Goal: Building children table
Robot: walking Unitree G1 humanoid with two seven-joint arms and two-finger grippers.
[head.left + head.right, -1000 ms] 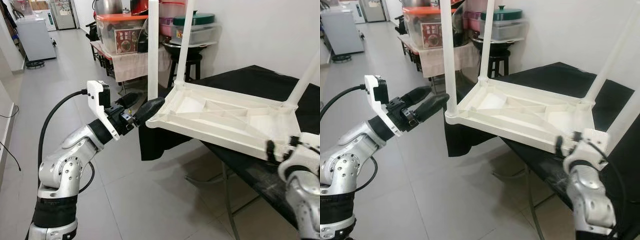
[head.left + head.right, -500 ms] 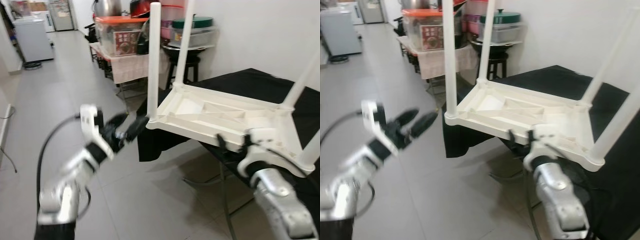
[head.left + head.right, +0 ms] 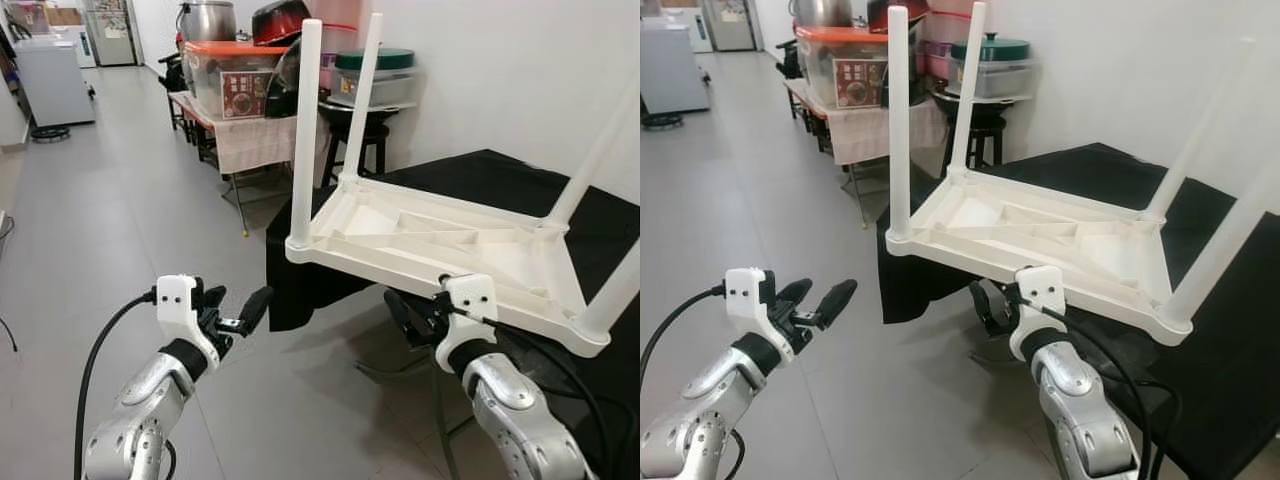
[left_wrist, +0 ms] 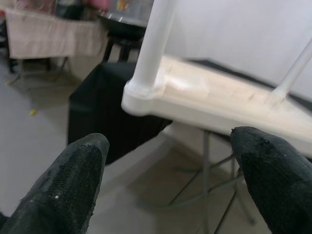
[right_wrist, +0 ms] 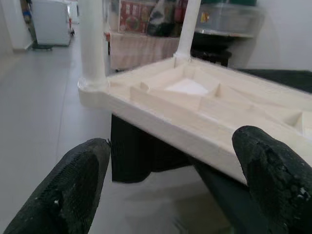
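Left gripper [image 3: 232,311] spread, apart from upturned white table [image 3: 440,245] ahead. Right gripper [image 3: 987,305] spread in front of its near edge. Black cloth [image 3: 300,285] behind; cluttered bench [image 3: 235,135] beyond.

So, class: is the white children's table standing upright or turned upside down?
Upside down. The white children's table rests top-down on the black-covered table, its ribbed underside facing up and its legs pointing at the ceiling.

A grey tiled floor [image 3: 110,190] was flanked by a white wall [image 3: 500,70]; storage containers [image 3: 232,75] were stacked beyond.
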